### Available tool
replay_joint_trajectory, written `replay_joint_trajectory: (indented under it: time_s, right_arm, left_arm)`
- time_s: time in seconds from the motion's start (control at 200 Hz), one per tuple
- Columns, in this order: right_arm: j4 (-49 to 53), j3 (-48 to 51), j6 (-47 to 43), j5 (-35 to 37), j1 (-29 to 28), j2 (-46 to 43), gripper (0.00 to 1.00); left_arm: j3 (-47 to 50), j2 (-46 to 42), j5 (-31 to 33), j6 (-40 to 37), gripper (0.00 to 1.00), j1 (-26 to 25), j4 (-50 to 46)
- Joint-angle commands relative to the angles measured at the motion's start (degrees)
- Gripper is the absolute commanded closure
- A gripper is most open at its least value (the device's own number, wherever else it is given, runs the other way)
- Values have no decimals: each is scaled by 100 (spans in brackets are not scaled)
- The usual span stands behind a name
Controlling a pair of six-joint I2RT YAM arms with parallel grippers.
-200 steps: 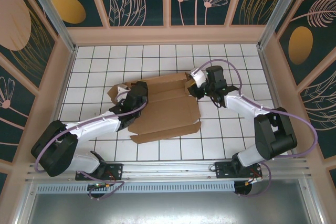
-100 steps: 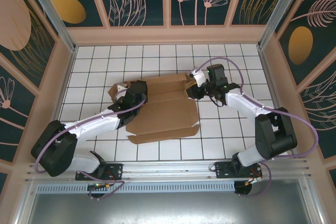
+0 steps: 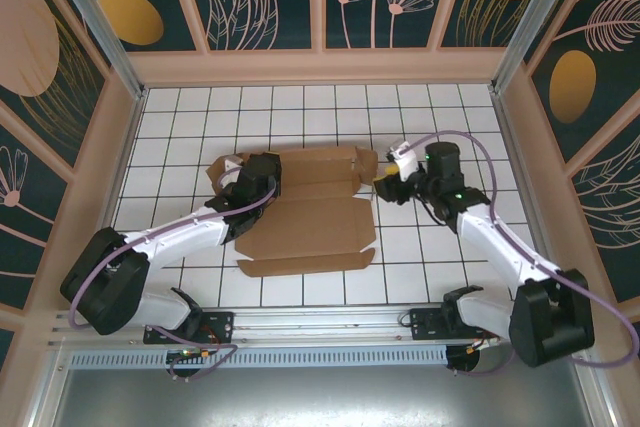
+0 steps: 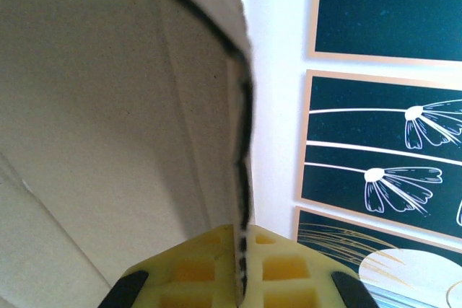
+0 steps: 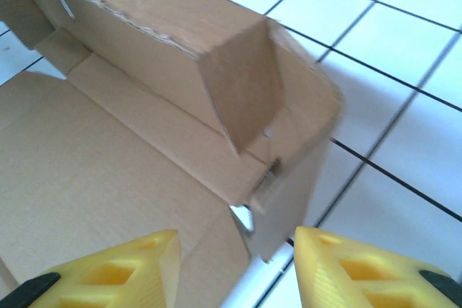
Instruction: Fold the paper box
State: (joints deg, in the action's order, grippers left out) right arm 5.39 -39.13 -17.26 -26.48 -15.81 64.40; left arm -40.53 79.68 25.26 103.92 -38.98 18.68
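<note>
Top external view: the paper box [image 3: 310,217] lies opened out in the middle of the frame on the white gridded table [image 3: 450,117]. It is a brown sheet with flaps and creases, mostly flat, and its long panel along the upper edge is raised. My left gripper [image 3: 262,175] sits at the sheet's upper left corner. My right gripper [image 3: 386,187] is just off the sheet's right edge, near its upper right corner.

Left wrist view: my two yellow pads [image 4: 195,272] meet at the bottom centre of the frame. A cardboard edge runs up from between them, so my left side is clamped on a flap of the box. The brown panel takes the left half of the frame, and the dark patterned wall panels [image 4: 382,142] stand on the right.

Right wrist view: my fingers [image 5: 123,268] stand apart at the bottom of the frame, one lower left and one lower right, with nothing pinched between them. The box's raised wall runs from the upper left to the centre and ends in a folded triangular flap. The flat base panel lies at the lower left. The box's corner points down toward the gap between my fingertips without reaching them.
</note>
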Motion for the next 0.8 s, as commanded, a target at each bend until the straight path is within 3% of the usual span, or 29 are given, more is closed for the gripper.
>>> replay_joint_trajectory:
  time_s: [0.0,0.19,0.4,0.796]
  right_arm:
    - [-590,-49,-9,-244,365,-131,56]
    - [-952,-452,205,547,609,400,56]
    - [-586,-241,-1482,841,272,1035,55]
    - [-552,-1147,-1438,267,-341,2210,51]
  left_arm:
    - [-27,173,-172,-115,100,44,-426]
    - [-31,173,-252,-149,100,49,-400]
    - [2,136,-310,-118,100,52,-400]
    - [42,118,-427,-120,100,49,-347]
